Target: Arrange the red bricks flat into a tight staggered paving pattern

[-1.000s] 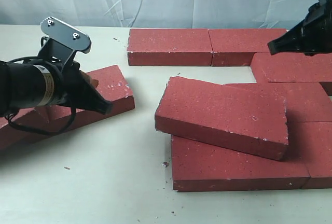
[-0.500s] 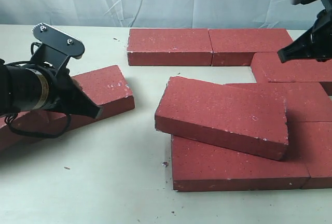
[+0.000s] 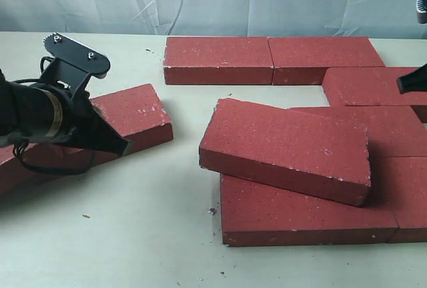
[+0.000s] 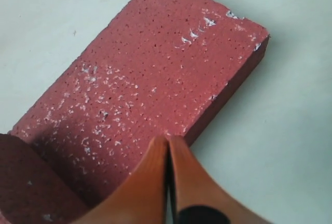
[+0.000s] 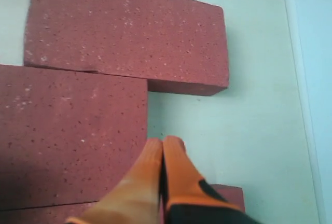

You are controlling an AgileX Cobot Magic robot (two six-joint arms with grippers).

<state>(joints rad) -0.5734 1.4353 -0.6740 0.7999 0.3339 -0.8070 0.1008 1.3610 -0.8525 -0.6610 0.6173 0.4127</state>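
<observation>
Finds the left claw [image 4: 167,143] pinched shut, empty, over the near edge of a loose dark-red speckled rectangular paving brick [image 4: 155,73] askew at left on the pale desk [image 3: 133,235], and the right claw [image 5: 162,143] likewise shut and empty at far right. Shows another such brick [image 3: 287,148] tilted atop a flat one [image 3: 300,218] in the middle. Likely risks skewing the loose brick, or opening gaps, if pushing off-centre with closed tips.

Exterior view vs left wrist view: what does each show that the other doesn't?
Exterior only: the tilted brick resting on flat bricks, the back-row bricks, and the right gripper at the frame's edge. Left wrist only: that the left gripper is shut and holding nothing. Both: the left brick on the table.
</observation>
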